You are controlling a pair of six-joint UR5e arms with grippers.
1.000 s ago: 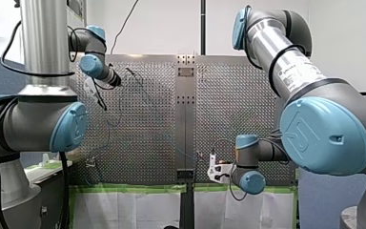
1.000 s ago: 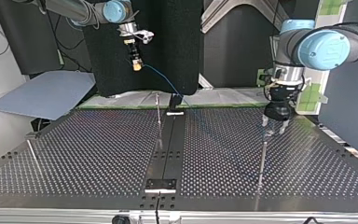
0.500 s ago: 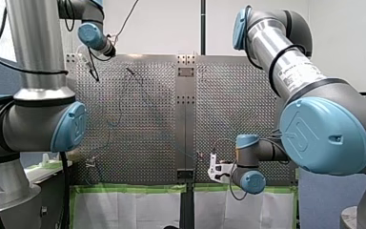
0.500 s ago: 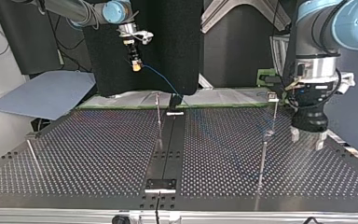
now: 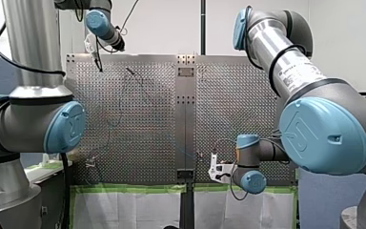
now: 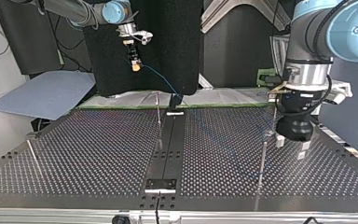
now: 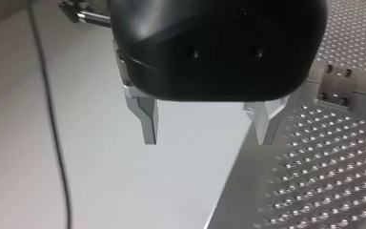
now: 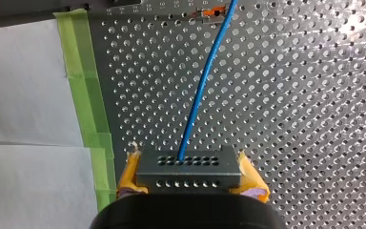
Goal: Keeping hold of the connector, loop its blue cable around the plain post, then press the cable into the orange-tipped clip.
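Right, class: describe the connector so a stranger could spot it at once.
Facing the perforated table, find my right gripper. Between its yellow pads sits the connector: a grey block with two rows of holes, a blue cable leaving it.

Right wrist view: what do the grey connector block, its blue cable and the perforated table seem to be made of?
The grey rectangular connector block: probably matt metal or plastic; flat grey face with two rows of small holes. The thin blue cable: likely plastic-sheathed; smooth, bends gently. The silver perforated table: metal, brushed sheen with bright glints.
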